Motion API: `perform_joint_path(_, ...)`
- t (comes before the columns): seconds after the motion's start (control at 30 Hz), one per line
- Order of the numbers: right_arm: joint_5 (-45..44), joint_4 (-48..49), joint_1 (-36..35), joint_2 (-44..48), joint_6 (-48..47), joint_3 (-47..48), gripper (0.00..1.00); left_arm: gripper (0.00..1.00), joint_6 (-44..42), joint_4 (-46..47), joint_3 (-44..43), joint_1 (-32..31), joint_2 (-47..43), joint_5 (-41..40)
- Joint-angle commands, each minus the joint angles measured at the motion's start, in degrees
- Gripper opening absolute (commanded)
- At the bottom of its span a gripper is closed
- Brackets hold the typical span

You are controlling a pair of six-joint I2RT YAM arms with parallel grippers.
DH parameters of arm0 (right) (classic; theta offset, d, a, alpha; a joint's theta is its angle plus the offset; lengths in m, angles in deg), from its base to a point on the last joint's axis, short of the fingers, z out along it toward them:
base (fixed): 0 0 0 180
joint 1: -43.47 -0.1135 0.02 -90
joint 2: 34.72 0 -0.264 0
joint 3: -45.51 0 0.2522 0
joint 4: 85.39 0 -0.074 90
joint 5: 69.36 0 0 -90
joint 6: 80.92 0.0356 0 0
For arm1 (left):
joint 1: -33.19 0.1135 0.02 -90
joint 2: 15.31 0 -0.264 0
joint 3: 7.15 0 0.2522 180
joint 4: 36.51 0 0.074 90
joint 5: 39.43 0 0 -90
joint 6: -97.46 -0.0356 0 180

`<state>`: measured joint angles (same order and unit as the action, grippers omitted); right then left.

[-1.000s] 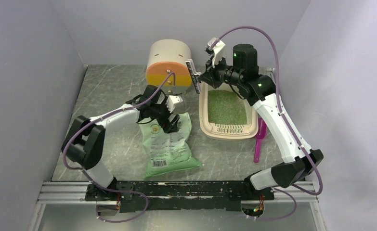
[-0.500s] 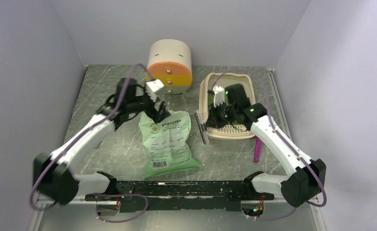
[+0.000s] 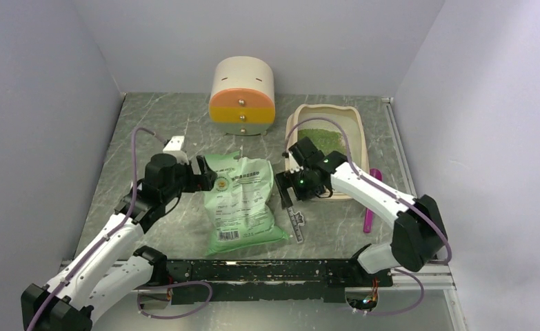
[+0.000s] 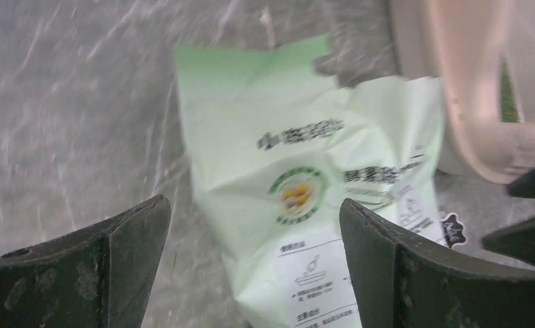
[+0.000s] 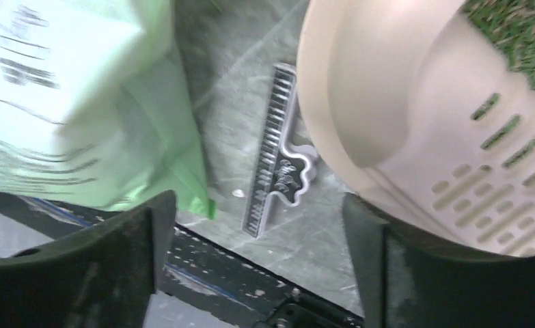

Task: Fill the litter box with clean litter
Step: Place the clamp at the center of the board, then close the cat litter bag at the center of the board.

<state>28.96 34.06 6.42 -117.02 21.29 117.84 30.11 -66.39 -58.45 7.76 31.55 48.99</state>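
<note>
Black-and-white plastic clip (image 5: pixel 276 164) released beside beige plastic litter box (image 5: pixel 380 82); left gripper (image 4: pixel 254 205) withdrawn and right gripper (image 5: pixel 259 199) above the clip, jaws parted, empty; filling judged complete.

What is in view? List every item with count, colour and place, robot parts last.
litter box: one, beige, far right of the table
clean litter: green granules, inside the litter box
bag: one, green printed, flat at the table's centre
drawer unit: one, beige and orange, far centre
scoop: one, magenta, right of the litter box
toothed strip: one, black and white, between bag and litter box
table: one, grey marbled
left fingers: two, dark, open, by the bag's far left corner
right fingers: two, dark, open, above the toothed strip
</note>
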Motion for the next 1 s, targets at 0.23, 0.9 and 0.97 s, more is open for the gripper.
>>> perform_joint_path(0.23,8.9,22.2,6.0,1.7,3.0,9.3,1.0,0.97,12.6,2.4,5.5,4.3,1.3,0.0)
perform_joint_path(0.9,42.4,22.4,6.4,-24.6,0.2,16.3,0.95,0.68,19.3,43.3,15.8,17.7,22.7,46.6)
perform_joint_path(0.97,42.7,21.0,5.1,-24.7,-1.6,16.4,0.87,0.56,19.3,43.8,16.2,17.7,22.8,47.1)
